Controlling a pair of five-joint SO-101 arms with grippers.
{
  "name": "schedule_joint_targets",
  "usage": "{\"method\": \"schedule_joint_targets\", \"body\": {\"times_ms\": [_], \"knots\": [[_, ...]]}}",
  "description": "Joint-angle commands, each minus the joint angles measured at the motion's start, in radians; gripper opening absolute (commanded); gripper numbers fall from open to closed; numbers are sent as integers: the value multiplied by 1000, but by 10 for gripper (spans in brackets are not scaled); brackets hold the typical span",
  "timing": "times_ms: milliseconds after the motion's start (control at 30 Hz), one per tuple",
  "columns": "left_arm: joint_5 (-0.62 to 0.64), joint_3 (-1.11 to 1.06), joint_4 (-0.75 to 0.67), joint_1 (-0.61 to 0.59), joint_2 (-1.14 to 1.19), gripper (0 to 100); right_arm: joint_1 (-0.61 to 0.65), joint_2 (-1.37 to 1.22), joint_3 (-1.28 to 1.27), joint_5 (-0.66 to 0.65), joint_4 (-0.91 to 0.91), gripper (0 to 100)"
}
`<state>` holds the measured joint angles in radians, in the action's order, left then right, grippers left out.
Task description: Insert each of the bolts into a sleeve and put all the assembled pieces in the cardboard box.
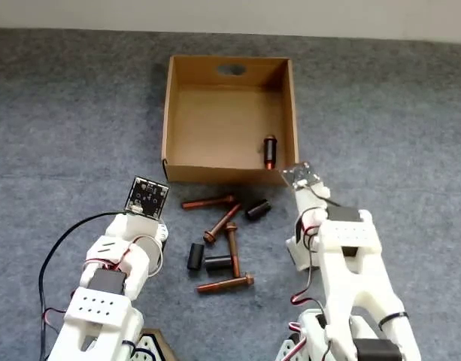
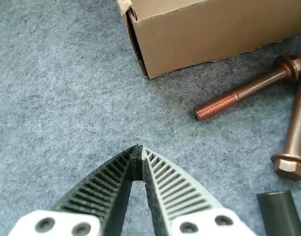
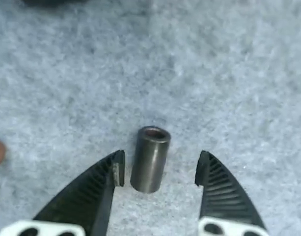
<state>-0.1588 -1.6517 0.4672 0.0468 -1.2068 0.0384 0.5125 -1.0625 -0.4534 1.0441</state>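
right gripper (image 3: 161,164) spread, ready to pinch

between your jaws lies the short dark metal tube sleeve (image 3: 150,160) on grey carpet (image 3: 238,73). it looks rigid, smooth, likely slippery; grip mid-barrel. left gripper (image 2: 139,150) is pressed together.

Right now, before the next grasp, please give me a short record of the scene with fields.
Left gripper: shut, empty, over the carpet near the cardboard box.
Right gripper: open around a sleeve on the carpet.
In box: one assembled piece.
Loose bolts: four on the carpet.
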Motion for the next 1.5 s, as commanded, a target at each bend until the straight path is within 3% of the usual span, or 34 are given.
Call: {"method": "schedule_joint_targets", "body": {"times_ms": [0,1267,1467], "knots": [[-9,4,-14,13,-16,11,5,27,-8,-44,-7,231],[-9,2,-12,13,-16,11,2,25,-77,-98,-127,231],[-9,2,-12,13,-16,11,2,25,-77,-180,-127,184]]}}
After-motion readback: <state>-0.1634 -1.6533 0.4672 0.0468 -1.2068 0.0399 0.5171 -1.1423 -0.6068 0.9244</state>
